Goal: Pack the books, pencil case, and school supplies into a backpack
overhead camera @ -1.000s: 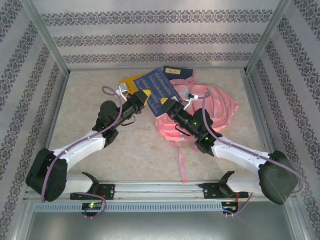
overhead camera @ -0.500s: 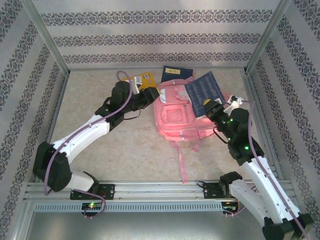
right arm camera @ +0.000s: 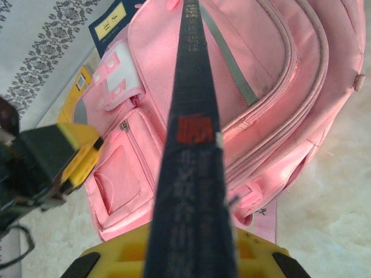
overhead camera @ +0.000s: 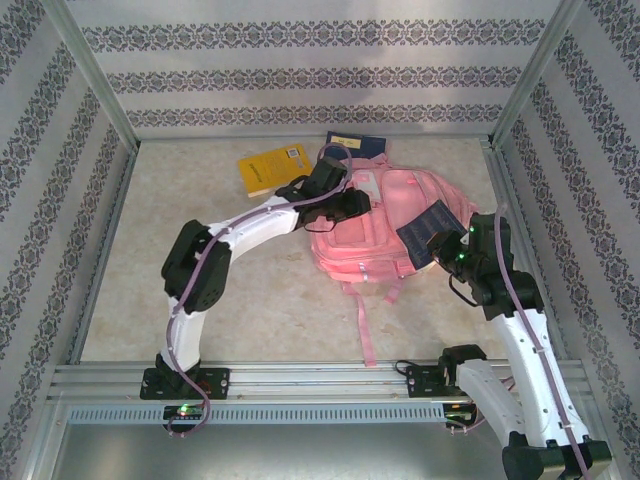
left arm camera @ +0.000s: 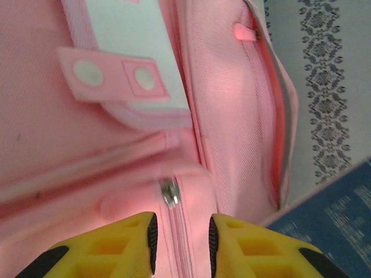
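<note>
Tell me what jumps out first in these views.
The big pink backpack lying mid-table dominates. The right gripper holds a dark blue patterned book over its right edge, while the left gripper hovers, jaws slightly apart, at a front zip pull.
</note>
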Available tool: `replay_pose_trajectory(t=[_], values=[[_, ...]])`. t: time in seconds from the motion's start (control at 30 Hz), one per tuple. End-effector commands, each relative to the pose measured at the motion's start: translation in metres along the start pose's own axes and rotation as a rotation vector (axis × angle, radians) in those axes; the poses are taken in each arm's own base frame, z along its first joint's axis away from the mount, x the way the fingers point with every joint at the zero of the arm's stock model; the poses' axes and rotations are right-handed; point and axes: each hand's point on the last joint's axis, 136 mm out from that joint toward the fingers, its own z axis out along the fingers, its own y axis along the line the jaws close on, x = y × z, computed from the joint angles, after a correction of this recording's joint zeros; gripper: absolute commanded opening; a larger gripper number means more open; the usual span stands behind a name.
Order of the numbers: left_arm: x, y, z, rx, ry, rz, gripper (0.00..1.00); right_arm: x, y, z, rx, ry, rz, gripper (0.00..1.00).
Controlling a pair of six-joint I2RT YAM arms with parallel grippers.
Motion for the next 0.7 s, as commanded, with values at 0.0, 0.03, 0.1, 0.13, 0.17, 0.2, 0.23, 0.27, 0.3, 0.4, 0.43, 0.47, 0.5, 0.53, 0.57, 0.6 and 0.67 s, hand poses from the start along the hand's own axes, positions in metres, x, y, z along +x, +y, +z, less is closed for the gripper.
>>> replay_pose_trajectory(t=[0.0, 0.03, 0.1, 0.13, 0.17, 0.2, 0.23, 0.27, 0.3, 0.4, 0.43, 0.47, 0.5, 0.53, 0.57, 0.6, 0.67], values=[[-0.001, 0.016, 0.014, -0.099, 0.023, -0.023, 0.29, 0.002, 0.006, -0.006, -0.007, 0.018, -0.06, 0.0], [0.001, 0.025, 0.016, -0.138, 0.035, -0.028, 0.29, 0.001, 0.006, -0.007, -0.002, 0.016, -0.07, 0.0], [0.008, 0.041, 0.014, -0.207, 0.05, -0.036, 0.28, -0.002, 0.006, -0.01, 0.012, 0.005, -0.095, 0.0], [0.012, 0.051, 0.01, -0.241, 0.053, -0.043, 0.27, -0.005, 0.007, -0.013, 0.024, -0.003, -0.117, 0.0], [0.017, 0.06, 0.005, -0.266, 0.062, -0.051, 0.26, -0.008, 0.006, -0.015, 0.047, -0.013, -0.135, 0.0], [0.023, 0.071, 0.001, -0.289, 0.07, -0.057, 0.26, -0.011, 0.006, -0.016, 0.061, -0.021, -0.149, 0.0], [0.03, 0.081, -0.005, -0.311, 0.083, -0.064, 0.26, -0.015, 0.007, -0.018, 0.071, -0.031, -0.167, 0.0], [0.037, 0.092, -0.013, -0.337, 0.095, -0.07, 0.26, -0.019, 0.008, -0.02, 0.077, -0.043, -0.182, 0.0], [0.042, 0.101, -0.019, -0.356, 0.106, -0.072, 0.25, -0.021, 0.009, -0.022, 0.085, -0.05, -0.19, 0.0], [0.058, 0.128, -0.046, -0.419, 0.139, -0.068, 0.25, -0.028, 0.012, -0.024, 0.099, -0.063, -0.212, 0.0], [0.063, 0.136, -0.057, -0.434, 0.148, -0.061, 0.25, -0.029, 0.012, -0.024, 0.103, -0.064, -0.213, 0.0], [0.066, 0.145, -0.067, -0.456, 0.152, -0.057, 0.25, -0.029, 0.013, -0.022, 0.103, -0.06, -0.211, 0.0], [0.07, 0.153, -0.076, -0.478, 0.157, -0.056, 0.25, -0.029, 0.013, -0.021, 0.104, -0.054, -0.208, 0.0], [0.071, 0.161, -0.086, -0.492, 0.156, -0.064, 0.25, -0.028, 0.014, -0.019, 0.101, -0.047, -0.205, 0.0], [0.073, 0.168, -0.096, -0.504, 0.158, -0.071, 0.25, -0.028, 0.015, -0.017, 0.101, -0.041, -0.2, 0.0], [0.075, 0.174, -0.104, -0.517, 0.16, -0.075, 0.25, -0.028, 0.016, -0.016, 0.1, -0.037, -0.198, 0.0], [0.078, 0.185, -0.125, -0.55, 0.163, -0.065, 0.26, -0.029, 0.018, -0.014, 0.102, -0.024, -0.197, 0.0]])
